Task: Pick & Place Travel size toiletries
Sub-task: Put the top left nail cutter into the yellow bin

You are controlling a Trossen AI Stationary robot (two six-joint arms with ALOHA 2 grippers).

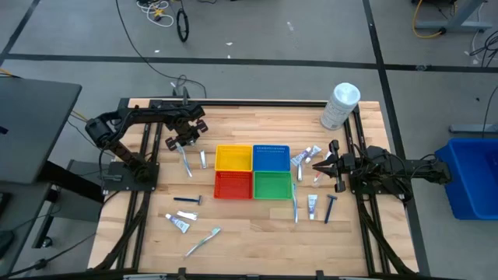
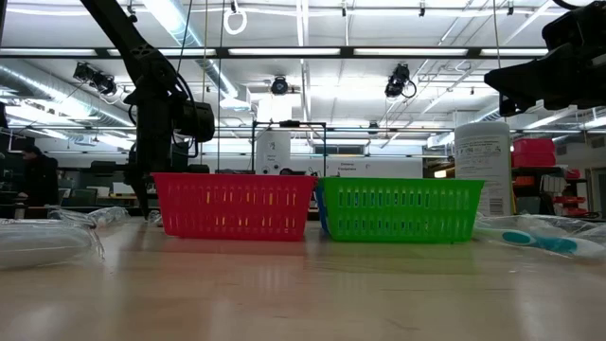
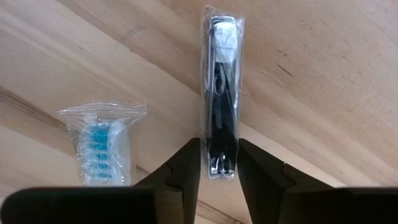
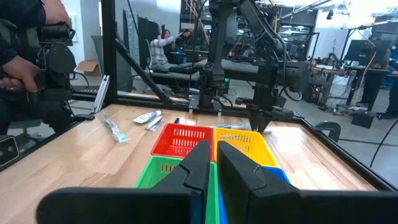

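Wooden boards make up the table (image 1: 249, 233), and four little baskets sit together in its middle: a yellow basket (image 1: 233, 157), a blue basket (image 1: 271, 157), a red basket (image 1: 233, 185) and a green basket (image 1: 271, 185). At the far right corner stands a big white container (image 1: 339, 105). Behind the table is a bright workshop, and a person (image 4: 157, 46) sits far back in it.

Small toiletries lie on both sides of the baskets. On the left there is a nail clipper in a clear wrapper (image 3: 222, 93), a wrapped toothbrush with a blue head (image 3: 101, 146) just beside it, a dark razor (image 1: 187, 200), a small tube (image 1: 177, 223) and a pale toothbrush (image 1: 202, 242) nearer the front. On the right lie two little tubes (image 1: 304, 155), a toothbrush (image 1: 295, 208), another tube (image 1: 312, 205) and a dark blue razor (image 1: 330, 208).

The left gripper (image 3: 218, 171) is down low over the table, left of the yellow basket. Its fingers are spread apart, with the end of the wrapped nail clipper between them. I cannot tell if they touch it.

The right gripper (image 4: 212, 163) hangs above the table on the right, pointing at the baskets. Its fingers are close together and hold nothing.
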